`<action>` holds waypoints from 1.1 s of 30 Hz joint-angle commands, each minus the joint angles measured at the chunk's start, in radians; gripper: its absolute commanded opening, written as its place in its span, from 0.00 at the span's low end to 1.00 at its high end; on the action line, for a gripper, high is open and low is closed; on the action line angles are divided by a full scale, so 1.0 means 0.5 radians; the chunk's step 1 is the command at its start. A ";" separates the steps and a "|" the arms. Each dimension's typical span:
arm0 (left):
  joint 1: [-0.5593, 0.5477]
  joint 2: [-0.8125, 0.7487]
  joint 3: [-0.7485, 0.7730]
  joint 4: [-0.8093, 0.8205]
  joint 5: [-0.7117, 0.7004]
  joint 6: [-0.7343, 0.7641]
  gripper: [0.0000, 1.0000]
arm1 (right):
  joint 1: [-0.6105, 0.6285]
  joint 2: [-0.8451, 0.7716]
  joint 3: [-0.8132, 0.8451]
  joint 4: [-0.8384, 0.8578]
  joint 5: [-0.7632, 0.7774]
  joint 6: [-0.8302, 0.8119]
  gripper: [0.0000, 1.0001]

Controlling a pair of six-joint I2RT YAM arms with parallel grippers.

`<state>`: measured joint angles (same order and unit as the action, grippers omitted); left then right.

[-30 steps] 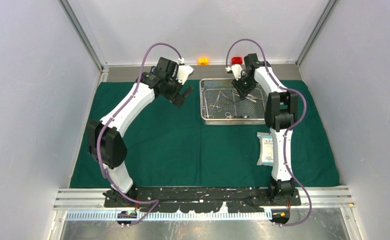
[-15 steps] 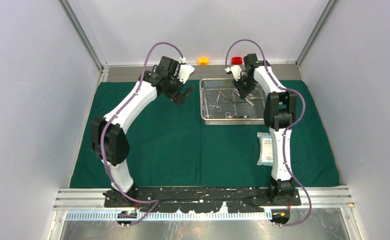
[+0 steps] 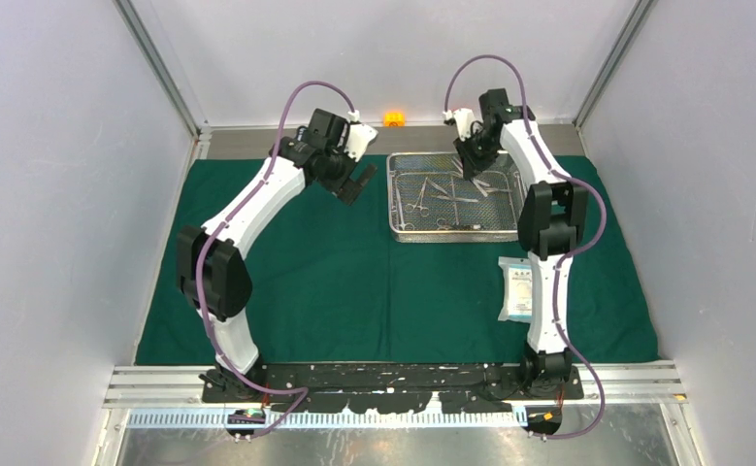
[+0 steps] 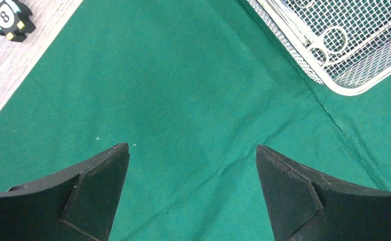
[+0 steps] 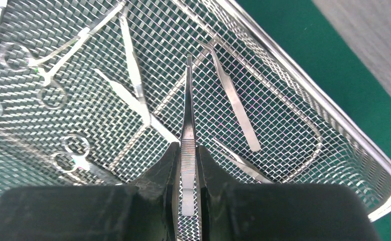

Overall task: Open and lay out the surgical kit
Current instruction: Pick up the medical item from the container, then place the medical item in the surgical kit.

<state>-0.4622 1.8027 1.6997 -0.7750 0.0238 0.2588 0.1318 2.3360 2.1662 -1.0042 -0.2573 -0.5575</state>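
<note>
The silver wire-mesh tray (image 3: 451, 236) stands at the back right of the dark green cloth (image 3: 354, 282). My right gripper (image 3: 471, 163) hangs over the tray's far side, shut on slim steel tweezers (image 5: 188, 115); the jaws (image 5: 188, 150) pinch the ribbed grip and the tips point away over the mesh. Other tweezers (image 5: 233, 100), ringed forceps (image 5: 57, 55) and another ring-handled tool (image 5: 78, 155) lie in the tray (image 5: 308, 83). My left gripper (image 3: 357, 183) is open just left of the tray, over bare cloth (image 4: 183, 90), its fingers wide apart around (image 4: 193, 150). The white-blue packet (image 3: 516, 289) lies on the cloth, right.
An orange block (image 3: 393, 118) sits on the grey strip behind the cloth. A black-blue block (image 4: 8, 17) lies on that strip at the far left of the left wrist view. The tray's corner (image 4: 349, 92) is close to my left gripper. Enclosure walls stand on both sides.
My right gripper has closed on the tweezers and moved toward the tray's far edge with them, now covering the red block. The left arm has barely shifted.
</note>
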 commanded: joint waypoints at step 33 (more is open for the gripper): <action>-0.142 0.343 -0.376 1.922 1.908 -1.958 0.79 | 0.020 -1.735 -2.386 1.892 -1.695 1.965 0.00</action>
<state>-0.5129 1.9591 1.5253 -0.0193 0.8948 -0.5972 0.1368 1.4834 0.9920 -0.2085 -1.0393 0.3347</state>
